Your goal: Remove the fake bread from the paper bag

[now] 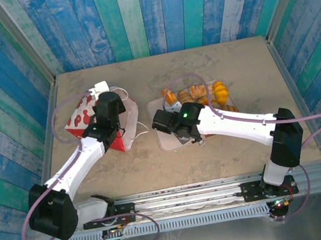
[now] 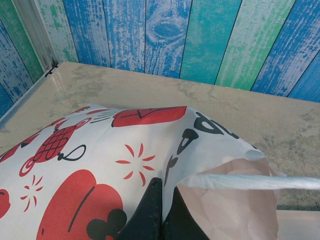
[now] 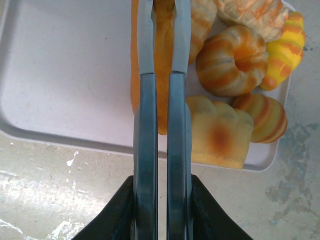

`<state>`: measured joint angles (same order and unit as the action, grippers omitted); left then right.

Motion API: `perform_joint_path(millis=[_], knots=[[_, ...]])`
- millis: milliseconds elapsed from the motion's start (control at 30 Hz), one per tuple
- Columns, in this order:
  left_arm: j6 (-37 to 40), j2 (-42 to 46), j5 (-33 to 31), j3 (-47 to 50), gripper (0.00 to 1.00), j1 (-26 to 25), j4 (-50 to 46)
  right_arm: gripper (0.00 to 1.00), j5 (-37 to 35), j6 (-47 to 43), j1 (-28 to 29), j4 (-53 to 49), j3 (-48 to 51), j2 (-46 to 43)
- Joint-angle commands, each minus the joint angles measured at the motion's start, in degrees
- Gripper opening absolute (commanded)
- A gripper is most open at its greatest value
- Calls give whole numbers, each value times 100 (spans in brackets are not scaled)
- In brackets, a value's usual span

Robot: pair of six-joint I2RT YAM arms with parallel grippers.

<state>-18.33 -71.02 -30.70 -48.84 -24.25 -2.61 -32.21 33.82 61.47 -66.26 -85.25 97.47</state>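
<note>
The right pincer (image 3: 163, 20) is clamped on an orange stick of fake bread (image 3: 162, 100) over the pale tray (image 3: 60, 65), with more buns (image 3: 230, 60) crowded just to its right. The left pincer (image 2: 161, 192) is closed, pinching the rim of the paper bag (image 2: 100, 150), which spreads ahead and left of it on the table (image 2: 150, 90).

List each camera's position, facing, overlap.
Top external: above, behind, looking down on the table; left arm, right arm show.
Left wrist: faces the back wall over the paper bag; left pincer pinches it.
Right wrist: looks down at the tray; right pincer grips a bread stick.
Shared: top and right wrist both see the tray.
</note>
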Motion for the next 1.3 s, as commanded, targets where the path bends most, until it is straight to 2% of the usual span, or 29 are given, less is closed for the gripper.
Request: perform_joint_path(millis=[0,400,733,1267], knots=[[-104,265,20,47,3,25,83,4,-493,187,32,-370,-269,227],[-77,247,4,67,3,25,57,6,-579,329,34,-792,-770,1200],[-75,273,1,79,3,37,19,18,156,85,116,-474,-897,1435],[-106,307,51,65,3,69,68,36,1446,-154,141,221,-573,1097]])
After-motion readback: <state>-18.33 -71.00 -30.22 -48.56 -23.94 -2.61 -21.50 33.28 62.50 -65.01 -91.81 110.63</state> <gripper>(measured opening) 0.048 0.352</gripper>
